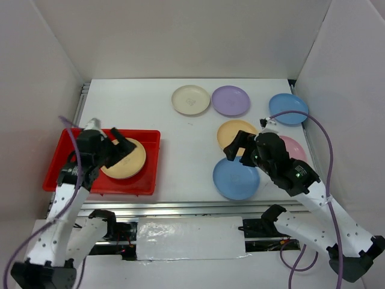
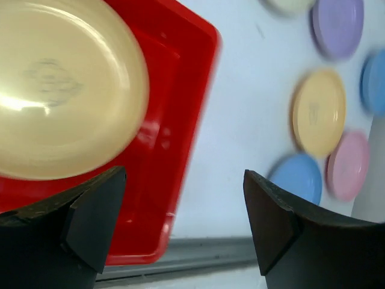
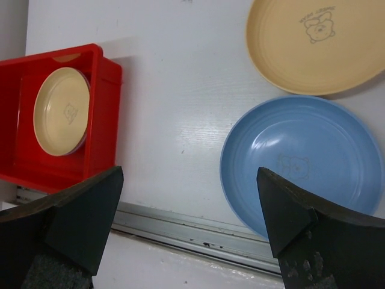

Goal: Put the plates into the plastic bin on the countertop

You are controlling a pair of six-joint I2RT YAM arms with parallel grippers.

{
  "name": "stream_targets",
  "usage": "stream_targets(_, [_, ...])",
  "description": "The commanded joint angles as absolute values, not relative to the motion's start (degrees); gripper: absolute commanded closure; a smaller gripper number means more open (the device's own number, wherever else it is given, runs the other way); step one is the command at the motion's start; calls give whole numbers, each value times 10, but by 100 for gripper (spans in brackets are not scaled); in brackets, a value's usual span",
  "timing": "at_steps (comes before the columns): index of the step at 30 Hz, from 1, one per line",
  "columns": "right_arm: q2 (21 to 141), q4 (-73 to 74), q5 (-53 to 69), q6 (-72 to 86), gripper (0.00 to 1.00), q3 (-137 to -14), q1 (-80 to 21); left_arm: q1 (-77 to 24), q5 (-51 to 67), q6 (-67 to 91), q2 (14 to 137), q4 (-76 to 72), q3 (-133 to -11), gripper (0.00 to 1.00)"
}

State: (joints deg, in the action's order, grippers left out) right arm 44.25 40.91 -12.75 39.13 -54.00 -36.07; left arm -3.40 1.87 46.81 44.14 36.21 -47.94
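A yellow plate (image 1: pixel 123 160) lies in the red bin (image 1: pixel 99 188) beneath my empty, spread left gripper (image 1: pixel 122 143). Right of the bin, my right gripper (image 1: pixel 238 147) gapes over the blue plate (image 1: pixel 232 184); next, I judge, it draws back while my left gripper reaches for that plate.

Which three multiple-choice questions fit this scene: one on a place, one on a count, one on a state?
1. Where does the plate nearest the left gripper lie?
A. In the red plastic bin
B. On the metal rail
C. Between the gripper's fingers

2. How many plates lie on the countertop outside the bin?
A. Four
B. Six
C. Eight

3. What is the state of the right gripper?
A. Shut on a plate
B. Open and empty
C. Out of view

1 A: the bin's rim surrounds it.
2 B: cream plate, purple plate, yellow-orange plate, pink plate, two blue plates.
3 B: its fingers stand apart, nothing between.
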Motion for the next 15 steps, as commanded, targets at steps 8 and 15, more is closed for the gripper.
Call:
stream_targets(8, [368,487,-186,419,0,-602,-352,-529,-211,477,841,325,-743,2])
stream_targets(15, [342,536,-191,408,0,-626,-352,-567,-184,465,1043,287,-837,3])
